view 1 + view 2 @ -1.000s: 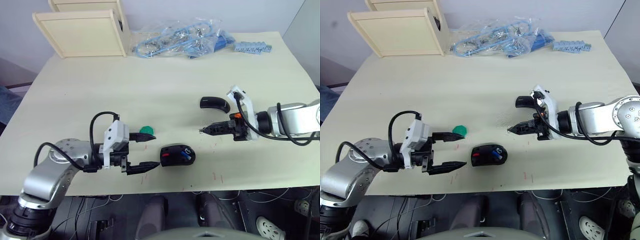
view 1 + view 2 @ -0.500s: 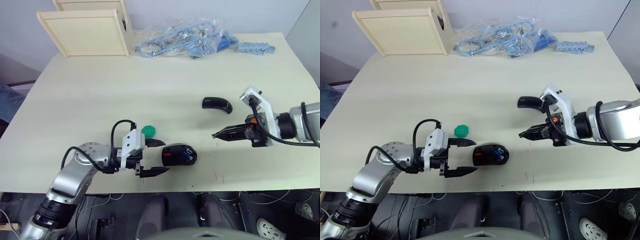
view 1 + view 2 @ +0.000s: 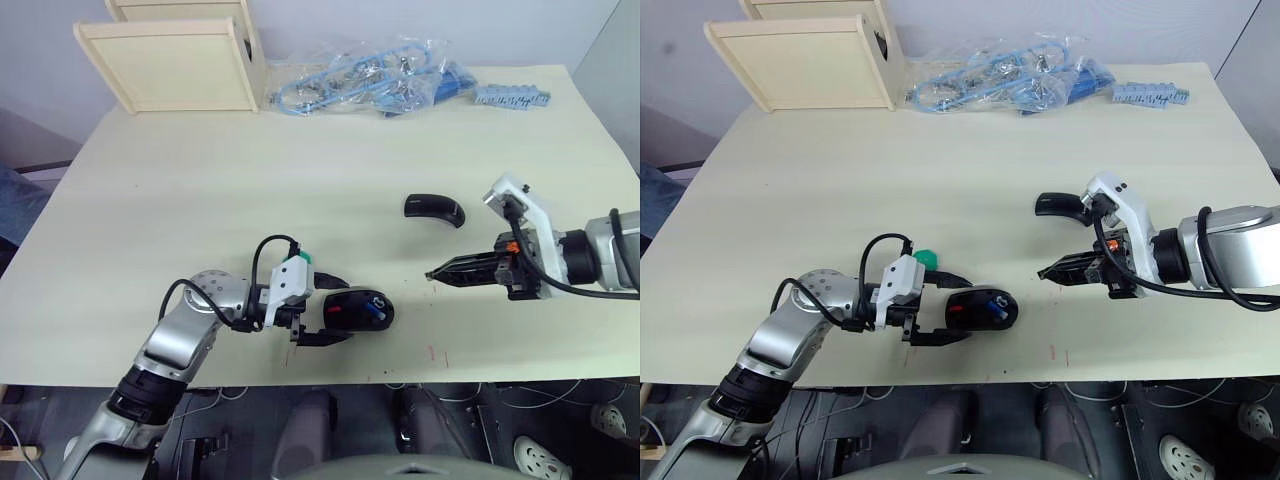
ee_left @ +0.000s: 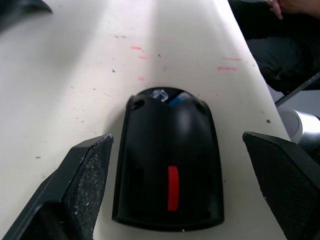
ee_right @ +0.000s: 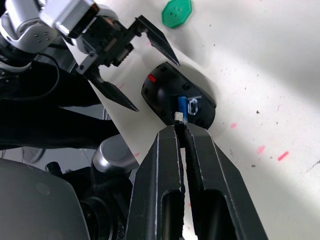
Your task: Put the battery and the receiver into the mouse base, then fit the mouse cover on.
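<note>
Left gripper [image 3: 334,308] spreads its fingers wide around the near end of the mouse base [image 3: 358,310], blue battery [image 3: 375,310] already seated, while the right gripper [image 3: 436,273] pinches a tiny receiver [image 5: 178,116] that now needs lowering into its recess, mouse cover [image 3: 434,208] waiting beyond.

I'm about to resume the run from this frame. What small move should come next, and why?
Probably close the left hand on the mouse base: its open fingers already straddle the base's front end. That would steady it while the right hand, shut and holding something tiny at its tips, approaches. The blue battery already sits inside.
</note>
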`<control>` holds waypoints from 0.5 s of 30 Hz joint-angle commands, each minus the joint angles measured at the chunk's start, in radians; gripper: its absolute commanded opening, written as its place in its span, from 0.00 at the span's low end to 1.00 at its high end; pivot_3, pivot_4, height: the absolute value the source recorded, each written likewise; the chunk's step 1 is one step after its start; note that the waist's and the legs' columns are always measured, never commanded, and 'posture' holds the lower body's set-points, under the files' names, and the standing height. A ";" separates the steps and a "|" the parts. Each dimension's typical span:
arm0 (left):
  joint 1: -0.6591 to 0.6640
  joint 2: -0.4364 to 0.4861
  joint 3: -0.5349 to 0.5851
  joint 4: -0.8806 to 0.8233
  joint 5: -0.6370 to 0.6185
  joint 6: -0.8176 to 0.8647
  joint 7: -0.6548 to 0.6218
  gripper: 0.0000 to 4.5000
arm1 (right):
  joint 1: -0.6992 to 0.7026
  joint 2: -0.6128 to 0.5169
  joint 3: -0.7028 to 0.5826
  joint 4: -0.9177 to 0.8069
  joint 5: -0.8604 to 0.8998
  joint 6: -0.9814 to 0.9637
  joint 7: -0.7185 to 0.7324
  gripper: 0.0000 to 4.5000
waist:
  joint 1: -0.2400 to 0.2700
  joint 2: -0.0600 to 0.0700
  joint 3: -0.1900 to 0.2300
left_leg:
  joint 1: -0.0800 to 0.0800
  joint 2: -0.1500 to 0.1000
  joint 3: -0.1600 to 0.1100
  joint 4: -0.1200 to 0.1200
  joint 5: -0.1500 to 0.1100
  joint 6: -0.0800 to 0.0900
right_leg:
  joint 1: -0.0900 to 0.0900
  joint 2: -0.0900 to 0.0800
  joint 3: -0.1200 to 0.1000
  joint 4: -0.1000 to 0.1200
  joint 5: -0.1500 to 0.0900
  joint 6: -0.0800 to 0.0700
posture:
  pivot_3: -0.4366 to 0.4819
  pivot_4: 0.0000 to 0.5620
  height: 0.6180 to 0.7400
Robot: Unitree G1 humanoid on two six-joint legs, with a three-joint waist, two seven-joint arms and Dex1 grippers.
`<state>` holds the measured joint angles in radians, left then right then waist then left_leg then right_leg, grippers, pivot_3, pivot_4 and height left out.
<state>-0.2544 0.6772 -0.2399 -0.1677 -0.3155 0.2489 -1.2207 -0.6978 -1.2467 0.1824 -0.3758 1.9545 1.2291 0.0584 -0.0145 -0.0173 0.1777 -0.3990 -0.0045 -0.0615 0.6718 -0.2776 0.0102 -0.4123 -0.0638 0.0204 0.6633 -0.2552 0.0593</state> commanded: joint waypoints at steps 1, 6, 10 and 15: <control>-0.027 -0.018 -0.016 0.021 0.021 -0.038 -0.008 0.98 | 0.006 -0.025 -0.025 -0.025 0.018 -0.029 0.011 0.00 | 0.002 0.000 0.000 | 0.000 0.000 0.000 0.000 0.000 0.000 | 0.000 0.000 0.000 0.000 0.000 0.000 | 0.48 0.27 1.00; -0.052 -0.055 -0.045 0.050 0.053 -0.051 -0.001 0.98 | 0.020 -0.032 -0.028 -0.037 0.018 -0.046 0.011 0.00 | 0.002 0.000 0.000 | 0.000 0.000 0.000 0.000 0.000 0.000 | 0.000 0.000 0.000 0.000 0.000 0.000 | 0.48 0.27 1.00; -0.064 -0.073 -0.059 0.068 0.071 -0.060 0.000 0.98 | 0.025 -0.036 -0.028 -0.044 0.018 -0.056 0.012 0.00 | 0.003 0.000 0.000 | 0.000 0.000 0.000 0.000 0.000 0.000 | 0.000 0.000 0.000 0.000 0.000 0.000 | 0.48 0.27 1.00; -0.078 -0.087 -0.067 0.084 0.090 -0.061 0.005 0.98 | 0.029 -0.039 -0.026 -0.050 0.018 -0.065 0.013 0.00 | 0.002 0.000 0.000 | 0.000 0.000 0.000 0.001 0.000 0.000 | 0.000 0.000 0.000 0.000 0.000 0.000 | 0.48 0.27 1.00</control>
<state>-0.3222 0.5933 -0.3094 -0.0678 -0.2258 0.2036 -1.2152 -0.6690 -1.2711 0.1823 -0.4083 1.9546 1.1840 0.0605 -0.0128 -0.0171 0.1776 -0.3991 -0.0044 -0.0619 0.6723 -0.2776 0.0102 -0.4122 -0.0638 0.0204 0.6635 -0.2549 0.0597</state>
